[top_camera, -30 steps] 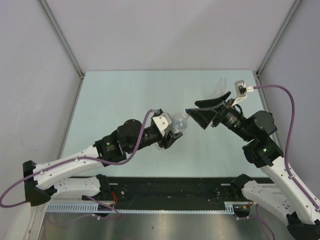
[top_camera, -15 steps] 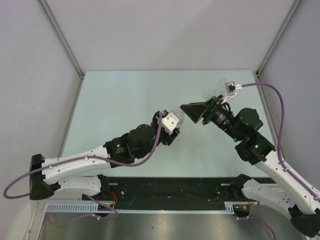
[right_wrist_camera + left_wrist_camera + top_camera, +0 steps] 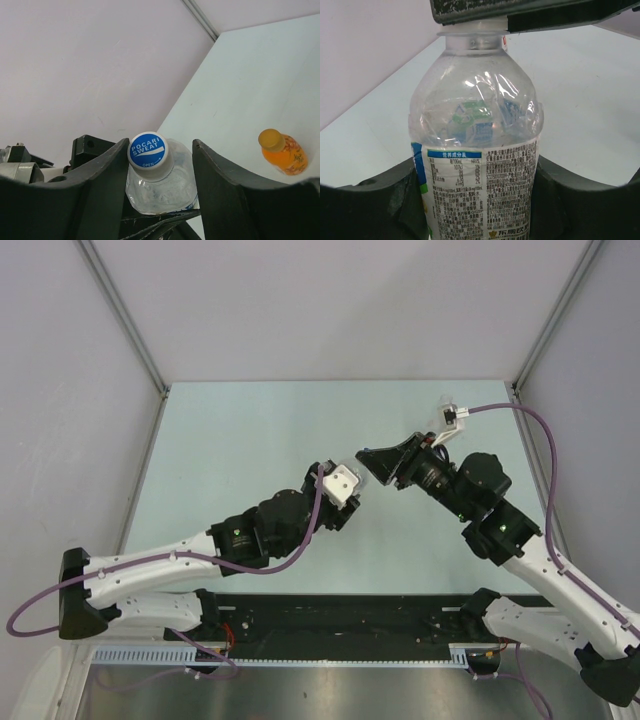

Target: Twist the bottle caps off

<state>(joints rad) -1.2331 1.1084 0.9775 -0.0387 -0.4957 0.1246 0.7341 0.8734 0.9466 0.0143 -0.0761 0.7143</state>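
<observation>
A clear bottle with a blue and white label is clamped at its body by my left gripper, which is shut on it and holds it above the table. Its cap is white with a blue top. My right gripper stands open around that cap: one finger lies against it, the other is a small gap away. In the top view the two grippers meet mid-table, left and right, and hide the bottle. An orange bottle with an orange cap stands on the table beyond.
The pale green table is walled by grey panels at the back and both sides. The right arm's purple cable loops near the right wall. A black rail runs along the near edge.
My right gripper has moved left onto the bottle's cap and its jaws have narrowed a lot. The left arm shifted the bottle toward it early on, then held still.
</observation>
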